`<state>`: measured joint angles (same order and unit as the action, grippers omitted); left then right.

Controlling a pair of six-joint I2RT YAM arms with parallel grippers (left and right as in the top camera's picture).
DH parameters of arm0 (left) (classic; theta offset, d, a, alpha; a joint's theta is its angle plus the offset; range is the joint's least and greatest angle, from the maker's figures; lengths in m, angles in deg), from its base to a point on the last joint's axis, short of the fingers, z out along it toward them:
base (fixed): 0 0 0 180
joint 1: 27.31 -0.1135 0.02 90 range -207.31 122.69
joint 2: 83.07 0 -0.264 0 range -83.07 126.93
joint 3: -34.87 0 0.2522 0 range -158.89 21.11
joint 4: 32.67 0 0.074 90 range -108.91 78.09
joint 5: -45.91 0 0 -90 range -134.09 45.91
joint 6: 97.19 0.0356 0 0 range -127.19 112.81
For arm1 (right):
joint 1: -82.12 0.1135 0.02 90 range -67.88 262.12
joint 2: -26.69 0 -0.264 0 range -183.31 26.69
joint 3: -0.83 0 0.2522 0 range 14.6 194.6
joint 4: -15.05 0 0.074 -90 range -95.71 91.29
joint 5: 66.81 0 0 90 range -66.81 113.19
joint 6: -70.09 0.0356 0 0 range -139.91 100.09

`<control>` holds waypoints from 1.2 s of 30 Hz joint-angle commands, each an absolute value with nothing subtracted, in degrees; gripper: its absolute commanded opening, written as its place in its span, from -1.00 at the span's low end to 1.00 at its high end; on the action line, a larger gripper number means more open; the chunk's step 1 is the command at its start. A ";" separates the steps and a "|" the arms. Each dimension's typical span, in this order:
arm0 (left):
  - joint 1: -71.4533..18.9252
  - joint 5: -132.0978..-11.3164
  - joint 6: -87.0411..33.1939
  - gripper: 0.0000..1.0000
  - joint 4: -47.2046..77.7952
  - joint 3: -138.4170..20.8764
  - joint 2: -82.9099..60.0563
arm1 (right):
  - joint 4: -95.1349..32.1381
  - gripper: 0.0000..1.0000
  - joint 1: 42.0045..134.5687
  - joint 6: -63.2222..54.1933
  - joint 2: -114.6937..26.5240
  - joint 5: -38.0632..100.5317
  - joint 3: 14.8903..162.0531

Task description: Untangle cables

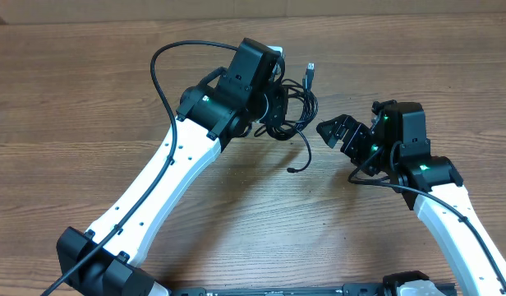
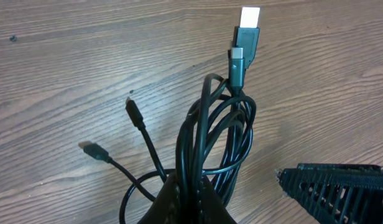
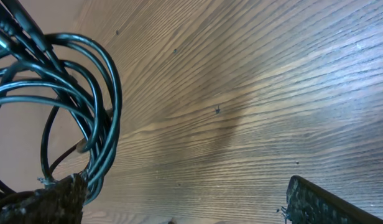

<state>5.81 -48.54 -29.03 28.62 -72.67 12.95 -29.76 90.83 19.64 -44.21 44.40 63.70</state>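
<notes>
Closest up, the left gripper (image 2: 190,202) is pressed tight together, pinching the cables (image 2: 211,134), a bunch of thin black loops squeezed right between its fingers. From that pinch the loops stretch forward, long and narrow. At their far end a big plug (image 2: 249,31) with a bright metal tip points away across the table (image 2: 67,68). Off to one side, two small plugs (image 2: 133,109) stick out on their own short strands, clear of the loops.

Now over to the right gripper (image 1: 338,131): spread wide, nothing in it. From above it sits just beside the bunch, on its right, with the open mouth turned towards the loops. Its own camera shows them off to one side, close by one finger (image 3: 58,199). Whether cord and finger touch, I can't tell. The space between the two fingers shows bare wood, so the cables are beside that mouth, not inside it.

So here's what the next move turns on, I'd say. The bunch runs lengthwise away from the robot, leaning a little to the right, and the left arm holds it at its near end. One loose strand (image 1: 303,152) drops out of it back towards the robot and ends in the air, apart from everything. The right arm is plainly the nearer one to that strand and to the free side of the loops. It would need to go left to reach either.
</notes>
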 commanded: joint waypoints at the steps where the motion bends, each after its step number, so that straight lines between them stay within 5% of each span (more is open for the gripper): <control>1: 5.79 -49.87 -27.74 -0.92 27.76 -73.87 12.17 | -29.43 1.00 90.72 20.75 -44.18 46.06 64.07; 27: 5.83 -51.60 -25.10 -0.92 24.97 -73.87 12.17 | -29.45 1.00 90.72 20.99 -44.18 47.16 64.07; 36: 5.85 -51.66 -23.87 -0.92 23.33 -73.87 12.17 | -29.41 0.99 90.72 32.12 -44.18 52.51 64.07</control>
